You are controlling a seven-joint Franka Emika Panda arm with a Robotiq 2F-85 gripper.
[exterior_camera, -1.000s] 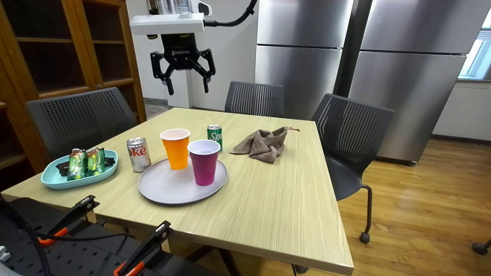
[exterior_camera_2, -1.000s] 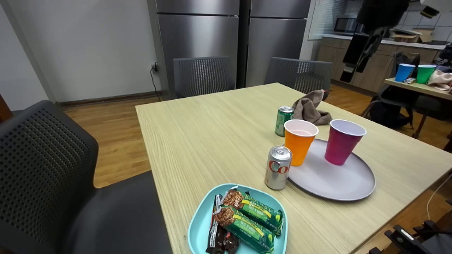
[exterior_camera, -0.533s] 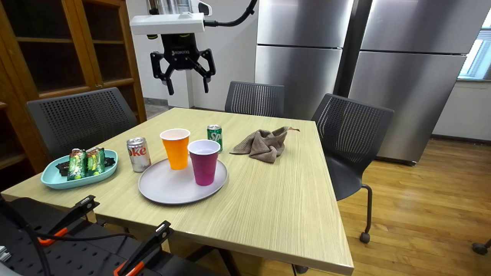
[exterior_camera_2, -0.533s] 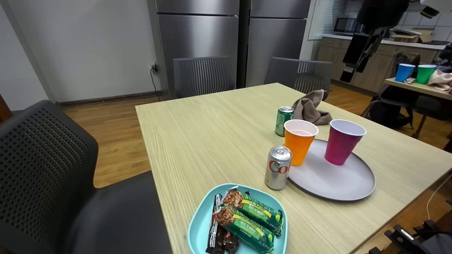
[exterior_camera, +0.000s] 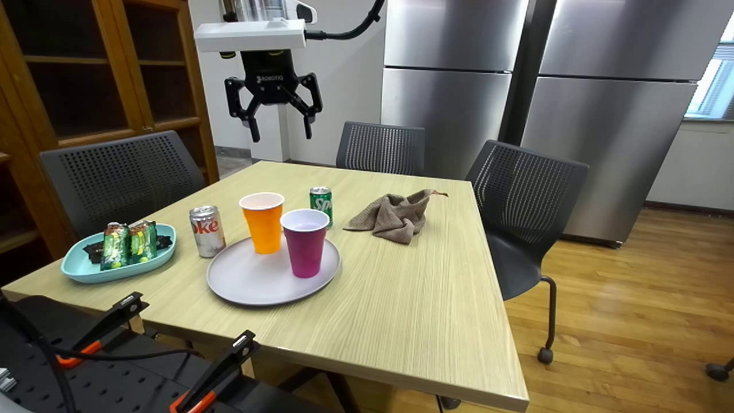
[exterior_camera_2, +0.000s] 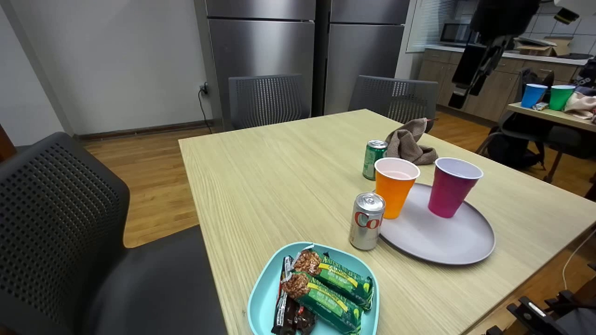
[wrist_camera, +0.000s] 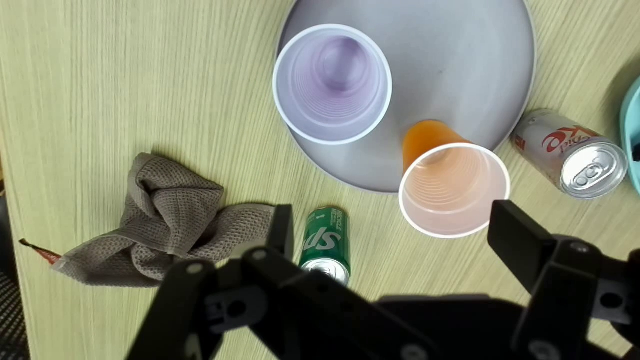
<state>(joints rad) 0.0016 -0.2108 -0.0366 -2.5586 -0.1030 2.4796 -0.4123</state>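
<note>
1. While the gripper (exterior_camera: 282, 136) hangs well above the table (exterior_camera: 413, 321), its fingers (wrist_camera: 520, 245) are spread wide, and pale tabletop shows between them in the wrist view.
2. Seen from the wrist, a green Sprite can (wrist_camera: 326, 235) appears between the fingers, its lid partly hidden by the gripper; it stands upright on the table, near the grey plate (wrist_camera: 440, 60).
3. An orange cup (wrist_camera: 450, 187) stands upright on that plate, close to its rim; in the wrist view the cup's mouth shows mostly between the fingers.
4. A purple cup (exterior_camera: 305, 246) shares the plate, also upright, near the orange cup but apart from it.
5. A crumpled brown cloth (exterior_camera: 395, 215) lies near the Sprite can, a red tag (wrist_camera: 47, 256) at one tip.
6. A silver Diet Coke can (exterior_camera_2: 367, 223) stands upright just beside the plate; whether they touch, I cannot tell.
7. Beyond the Diet Coke can, a teal tray (exterior_camera_2: 260, 298) holds two green-wrapped bars (exterior_camera_2: 328, 302) lying partly over dark packets (exterior_camera_2: 286, 316).
8. Dark chairs (exterior_camera: 381, 148) stand about the table, and two steel-faced refrigerators (exterior_camera: 447, 103) rise behind it in both exterior views.
9. Farthest off, in an exterior view, a second table (exterior_camera_2: 551, 117) bears a blue cup (exterior_camera_2: 534, 95) and a green cup (exterior_camera_2: 561, 97), with a counter (exterior_camera_2: 505, 79) and a microwave (exterior_camera_2: 457, 33) behind.
</note>
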